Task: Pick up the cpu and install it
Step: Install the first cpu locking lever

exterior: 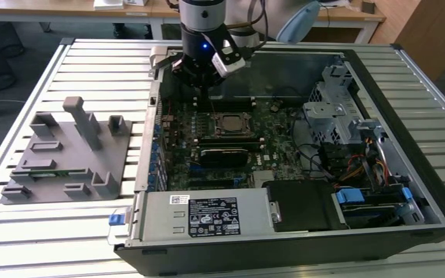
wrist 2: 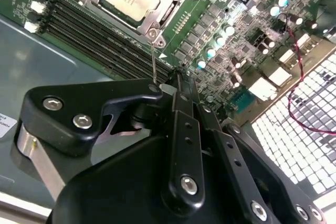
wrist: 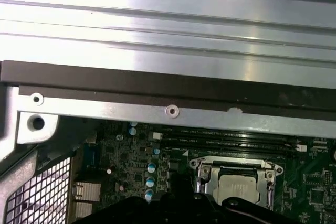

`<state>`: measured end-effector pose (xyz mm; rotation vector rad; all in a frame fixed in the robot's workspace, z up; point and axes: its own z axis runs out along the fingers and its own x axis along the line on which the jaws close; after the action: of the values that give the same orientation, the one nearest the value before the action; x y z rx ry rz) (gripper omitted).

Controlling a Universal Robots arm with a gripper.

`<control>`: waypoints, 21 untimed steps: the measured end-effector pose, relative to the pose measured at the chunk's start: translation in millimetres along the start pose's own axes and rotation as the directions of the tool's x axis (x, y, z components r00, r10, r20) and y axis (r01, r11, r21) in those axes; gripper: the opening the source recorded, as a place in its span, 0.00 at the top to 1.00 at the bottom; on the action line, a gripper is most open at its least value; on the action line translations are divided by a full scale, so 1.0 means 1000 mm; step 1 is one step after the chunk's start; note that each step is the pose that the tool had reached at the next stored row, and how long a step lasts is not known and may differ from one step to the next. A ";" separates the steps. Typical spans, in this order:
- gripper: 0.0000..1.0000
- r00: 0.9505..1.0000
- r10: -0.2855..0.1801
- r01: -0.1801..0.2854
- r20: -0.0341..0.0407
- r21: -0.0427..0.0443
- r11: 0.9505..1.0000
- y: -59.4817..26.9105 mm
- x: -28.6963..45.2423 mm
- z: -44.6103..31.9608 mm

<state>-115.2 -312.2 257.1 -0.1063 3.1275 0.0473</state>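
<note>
Over at the exterior view's left you've got the grey tray [exterior: 21, 168], well clear of the fingers, with a green memory stick [exterior: 48, 171] lying in it and no chip that I can make out. Moving across: the gripper [exterior: 199, 81] hangs inside the open computer case [exterior: 284, 243], above the motherboard [exterior: 277, 145]. In the second wrist view its fingers [wrist 2: 178, 108] look drawn together with nothing between them.

Now the cpu [exterior: 230, 123]: it's below the fingertips and apart from them, silvery top up, lying flat inside the socket frame [wrist 2: 173, 1] in both wrist views. By my read the placing step is done and you're at the securing end of the job.

Watch that thin wire rod [wrist 2: 153, 61], probably the socket lever, rising just beside the fingertips. Any move from here calls for a slow, precise line, with the memory slots [wrist 2: 100, 40] close by.
</note>
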 end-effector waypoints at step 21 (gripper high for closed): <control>0.89 1.000 0.000 0.000 0.000 0.000 1.000 -0.0006 -0.0095 0.0005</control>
<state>-105.6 -312.2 256.7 -0.1060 3.1275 0.0470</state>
